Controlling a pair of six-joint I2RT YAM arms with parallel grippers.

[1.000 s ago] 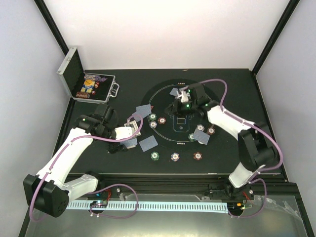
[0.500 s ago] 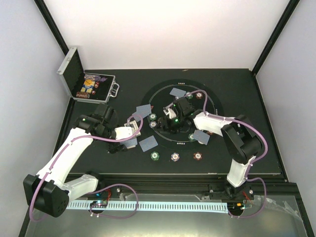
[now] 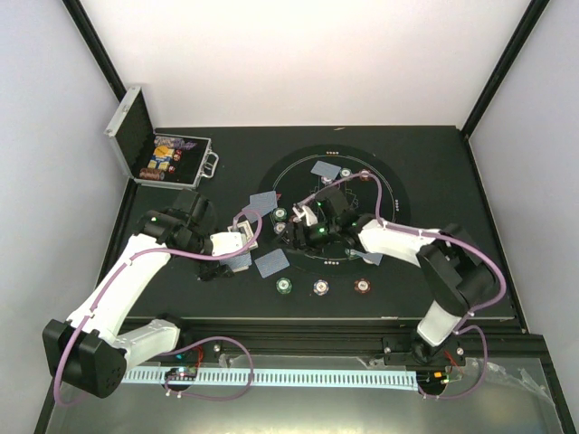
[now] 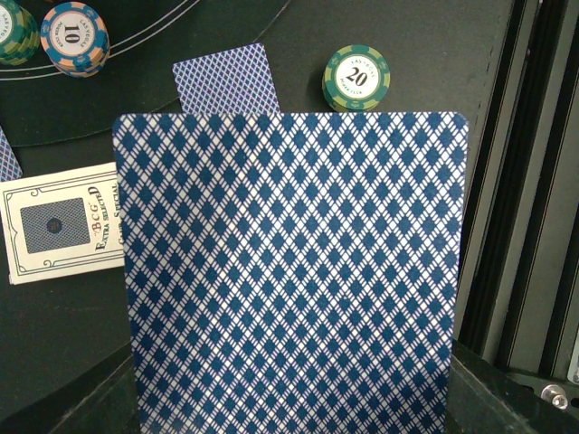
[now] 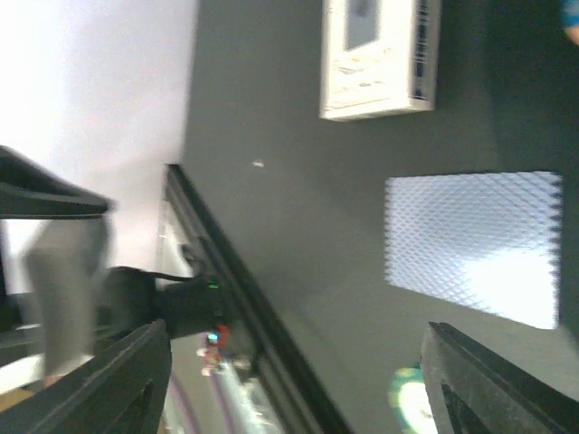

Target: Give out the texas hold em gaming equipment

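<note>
Swung back from the worktop's far side to its middle, the right fingers (image 5: 136, 380) now gape empty. Left fingers (image 4: 507, 402) pinch a blue-backed card (image 4: 289, 271) left of centre. A low sweep could scatter the chips (image 3: 285, 286) and dealt cards (image 3: 271, 263).

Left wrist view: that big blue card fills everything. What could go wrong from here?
The held card hides the spot below, so it could land on the laid card or bump the green chip. The right end effector, open above crowded chips, might knock one.
</note>
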